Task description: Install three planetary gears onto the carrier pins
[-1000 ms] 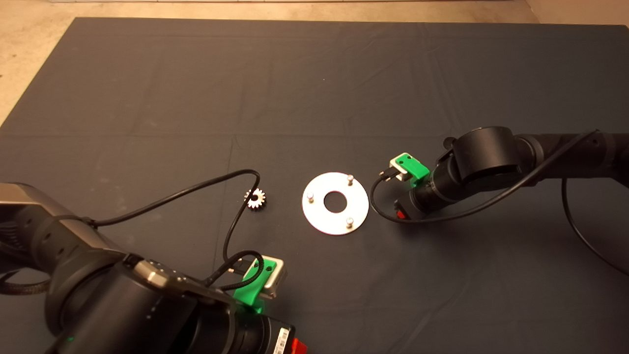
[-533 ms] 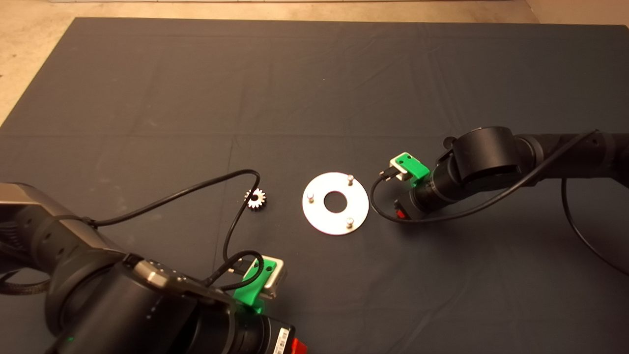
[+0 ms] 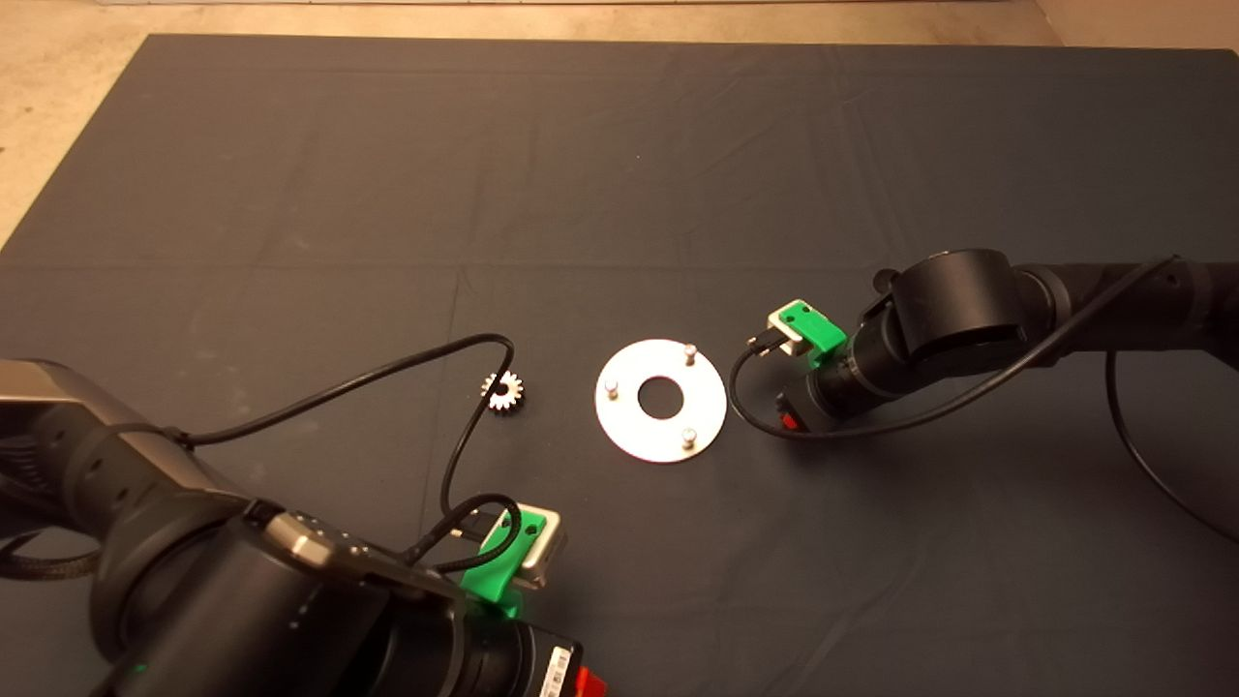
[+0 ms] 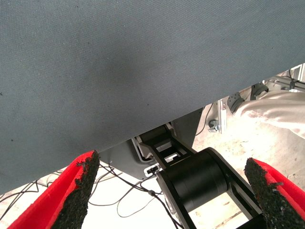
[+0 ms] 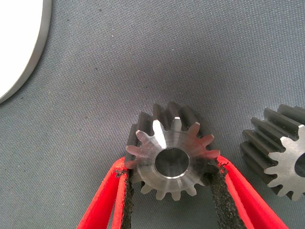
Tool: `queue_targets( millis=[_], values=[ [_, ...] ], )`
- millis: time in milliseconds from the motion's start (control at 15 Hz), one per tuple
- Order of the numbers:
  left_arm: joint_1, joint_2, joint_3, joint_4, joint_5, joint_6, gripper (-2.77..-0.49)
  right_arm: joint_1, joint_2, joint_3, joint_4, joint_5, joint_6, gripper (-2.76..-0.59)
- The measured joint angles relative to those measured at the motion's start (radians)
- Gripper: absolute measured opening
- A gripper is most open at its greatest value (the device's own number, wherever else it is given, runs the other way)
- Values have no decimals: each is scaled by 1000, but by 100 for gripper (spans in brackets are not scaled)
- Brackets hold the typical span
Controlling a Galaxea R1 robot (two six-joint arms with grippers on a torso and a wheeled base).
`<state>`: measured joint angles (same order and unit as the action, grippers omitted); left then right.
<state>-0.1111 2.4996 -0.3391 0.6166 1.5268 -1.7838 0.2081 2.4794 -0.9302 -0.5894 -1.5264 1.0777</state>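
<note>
Steel gear unmoved between right jaws

left end effector fingers wide apart, dark mat, person's leg

Dark grey mat. Shiny silver disc at centre frame. Silver-grey toothed gear between red fingers with black pads. Beige floor at upper left.
</note>
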Motion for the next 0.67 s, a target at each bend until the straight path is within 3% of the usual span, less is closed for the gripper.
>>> queue_targets(
  millis=[467, 667],
  values=[
    [0, 0, 0, 0, 0, 0, -109, 3, -3, 81, -13, -4, 2, -242],
    [0, 0, 0, 0, 0, 0, -109, 34, -5, 114, -13, -6, 6, -244]
  ],
)
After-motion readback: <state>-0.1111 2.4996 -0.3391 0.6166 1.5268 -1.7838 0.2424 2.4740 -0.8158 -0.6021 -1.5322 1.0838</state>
